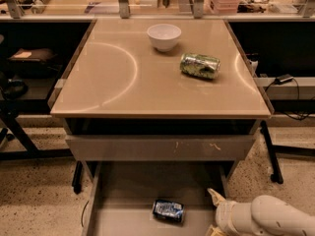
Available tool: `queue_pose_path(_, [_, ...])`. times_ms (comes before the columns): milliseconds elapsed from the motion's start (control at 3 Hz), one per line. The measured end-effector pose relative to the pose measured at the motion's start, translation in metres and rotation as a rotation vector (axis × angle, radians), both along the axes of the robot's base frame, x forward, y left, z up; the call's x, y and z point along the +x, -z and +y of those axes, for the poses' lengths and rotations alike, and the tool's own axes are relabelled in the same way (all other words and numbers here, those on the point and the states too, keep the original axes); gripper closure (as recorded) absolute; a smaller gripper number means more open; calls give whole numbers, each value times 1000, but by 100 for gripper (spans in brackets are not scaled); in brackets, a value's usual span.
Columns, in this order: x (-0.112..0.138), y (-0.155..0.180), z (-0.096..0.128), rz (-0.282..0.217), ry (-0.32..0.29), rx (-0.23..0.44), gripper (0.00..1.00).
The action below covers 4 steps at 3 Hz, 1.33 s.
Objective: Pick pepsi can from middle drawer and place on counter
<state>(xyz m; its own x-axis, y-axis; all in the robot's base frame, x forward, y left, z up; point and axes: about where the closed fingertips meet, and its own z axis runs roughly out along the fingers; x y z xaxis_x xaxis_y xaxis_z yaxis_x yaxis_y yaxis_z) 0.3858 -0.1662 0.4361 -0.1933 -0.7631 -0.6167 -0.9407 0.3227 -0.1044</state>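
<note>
Pepsi can (168, 210): dark blue, lying on its side on the floor of the open middle drawer (130, 188), close to the bottom of the view. Its long axis runs roughly left to right, the right end dipping a little toward the camera. Which end is the top, I cannot tell. Label: pale markings on blue, no word legible.

My hand (215, 200): low right, over the drawer's right side, just right of the can and apart from it. It is partly cut off by the frame edge; wide or narrow, I cannot tell.

Worktop (123, 77): glossy beige, above the drawer. It carries a white bowl (164, 36) and a green can (200, 65) on its side, printing unreadable.

Drawer front (147, 148): grey, orange scuffs, between worktop and open drawer.
</note>
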Motion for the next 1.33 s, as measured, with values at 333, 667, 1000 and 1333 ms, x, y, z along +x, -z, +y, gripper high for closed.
queue_pose_path(333, [-10,22,10,33,-2,37,0])
queue_pose_path(667, [-10,22,10,33,-2,36,0])
queue_pose_path(1000, [-10,23,13,15,-6,17,0])
queue_pose_path(1333, [5,27,23,-13,-9,42,0])
